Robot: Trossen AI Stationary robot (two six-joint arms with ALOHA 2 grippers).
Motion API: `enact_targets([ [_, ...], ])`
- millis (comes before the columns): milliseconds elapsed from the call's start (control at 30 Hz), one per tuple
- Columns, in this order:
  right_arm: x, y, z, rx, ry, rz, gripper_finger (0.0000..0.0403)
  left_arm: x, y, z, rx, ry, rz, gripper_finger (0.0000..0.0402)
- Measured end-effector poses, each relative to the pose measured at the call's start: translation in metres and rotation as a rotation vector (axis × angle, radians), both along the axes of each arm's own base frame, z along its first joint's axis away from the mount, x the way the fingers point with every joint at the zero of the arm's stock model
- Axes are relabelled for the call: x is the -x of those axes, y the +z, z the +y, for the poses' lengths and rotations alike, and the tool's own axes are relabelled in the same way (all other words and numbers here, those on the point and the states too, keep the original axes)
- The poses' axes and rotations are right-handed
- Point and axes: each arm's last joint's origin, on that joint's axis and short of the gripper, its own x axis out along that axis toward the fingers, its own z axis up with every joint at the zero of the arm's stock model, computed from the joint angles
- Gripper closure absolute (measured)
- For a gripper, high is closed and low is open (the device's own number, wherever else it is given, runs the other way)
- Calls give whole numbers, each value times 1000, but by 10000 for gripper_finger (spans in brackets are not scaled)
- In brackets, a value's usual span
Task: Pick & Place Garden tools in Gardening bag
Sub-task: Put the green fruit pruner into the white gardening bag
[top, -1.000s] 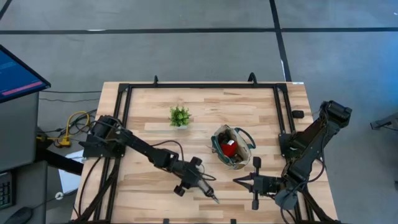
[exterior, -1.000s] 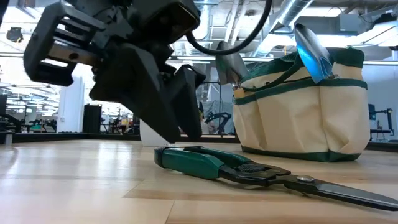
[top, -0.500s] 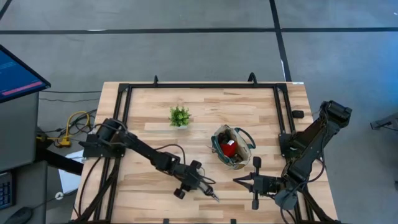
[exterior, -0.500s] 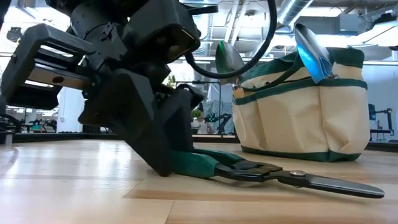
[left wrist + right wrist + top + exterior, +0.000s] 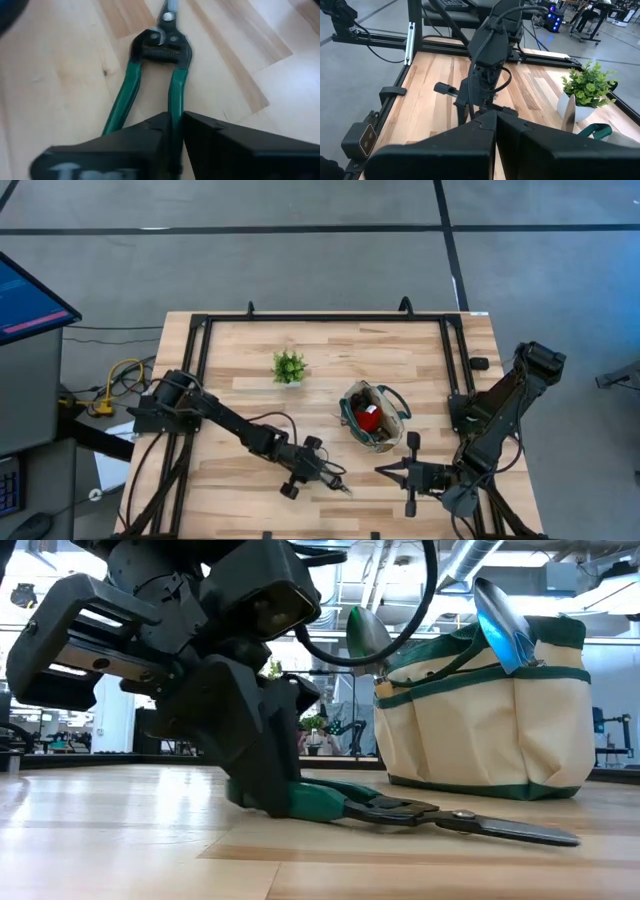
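Green-handled shears [image 5: 420,812] lie on the table near its front edge, left of the gardening bag. They also show in the left wrist view [image 5: 150,75]. My left gripper [image 5: 322,478] is down on their handle end and shut on one handle. The beige gardening bag [image 5: 372,417] with green trim stands upright at the table's middle right. It holds a red piece [image 5: 369,418], and two trowel blades [image 5: 500,615] stick up out of it. My right gripper [image 5: 382,471] is shut and empty, high above the table near the front edge, right of the shears. My left gripper pinches one green handle [image 5: 176,107] of the shears between its two fingers, near the handle's free end. The fingers slant down from the table's left and lie along the handle. The shears' blades [image 5: 520,830] rest on the table.
A small green potted plant [image 5: 289,366] stands at the far middle of the table; it also shows in the right wrist view [image 5: 587,85]. A black frame [image 5: 200,330] runs along the table's edges. Bare wood lies between the plant and the shears.
My left gripper has come down from just above the shears onto their handle end. The shears have slid a little toward the table's left, with their blades still on the table.
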Motion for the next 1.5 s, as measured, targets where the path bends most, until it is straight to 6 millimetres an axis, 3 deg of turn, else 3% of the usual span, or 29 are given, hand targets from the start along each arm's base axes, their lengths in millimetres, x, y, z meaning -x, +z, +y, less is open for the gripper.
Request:
enact_targets([
  [167, 1, 0, 1, -1, 6, -1, 403, 9, 12, -5, -137, 36, -25, 390],
  [367, 3, 0, 3, -4, 16, -3, 403, 30, 58, -9, -174, 58, -110, 392],
  [567, 2, 1, 2, -10, 10, -7, 403, 60, 108, 2, -194, 133, -275, 392],
  [733, -1, 1, -1, -3, -16, -11, 403, 83, 131, 22, -269, 248, -388, 393],
  [933, -7, 2, -7, 8, -104, -48, 403, 97, 144, 34, -247, 279, -471, 393],
  [1133, -29, 3, -29, -47, -217, -62, 403, 93, 150, 33, -231, 272, -541, 393],
  [1267, -43, 3, -45, -92, -302, -78, 403, 87, 149, 35, -288, 283, -575, 394],
  [1500, -60, 4, -68, -198, -389, -103, 403, 81, 145, 42, -465, 455, -588, 394],
])
